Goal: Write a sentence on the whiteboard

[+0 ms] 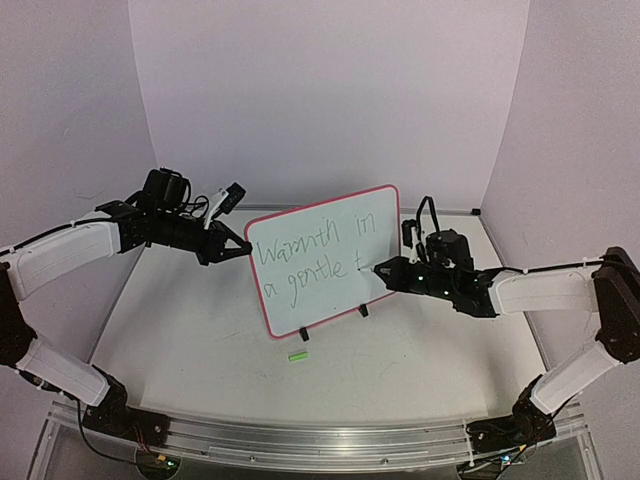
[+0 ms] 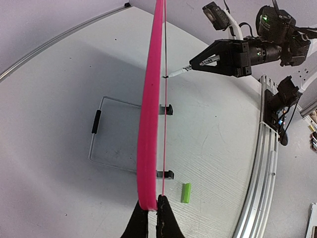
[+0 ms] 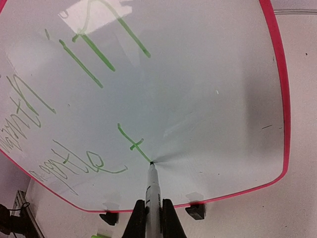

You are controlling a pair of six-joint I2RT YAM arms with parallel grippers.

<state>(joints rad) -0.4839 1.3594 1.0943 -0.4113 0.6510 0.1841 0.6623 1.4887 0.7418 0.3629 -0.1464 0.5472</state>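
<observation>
The whiteboard (image 1: 330,290) has a red-pink frame and stands tilted on two black clip feet (image 3: 196,211) mid-table. The sentence (image 1: 310,255) in thin green reads "Warmth in" above "a gentle t". My left gripper (image 1: 243,250) is shut on the board's left frame edge, which shows edge-on in the left wrist view (image 2: 151,109), with the left gripper (image 2: 151,210) pinching it. My right gripper (image 1: 388,270) is shut on a white marker (image 3: 152,188). The marker tip touches the board face (image 3: 208,74) at the foot of the "t" (image 3: 131,143). The right gripper (image 3: 153,215) is at the board's right side.
A green marker cap (image 1: 297,355) lies on the table in front of the board and also shows in the left wrist view (image 2: 186,192). A wire stand with a black grip (image 2: 96,121) lies behind the board. A metal rail (image 1: 300,440) runs along the near edge.
</observation>
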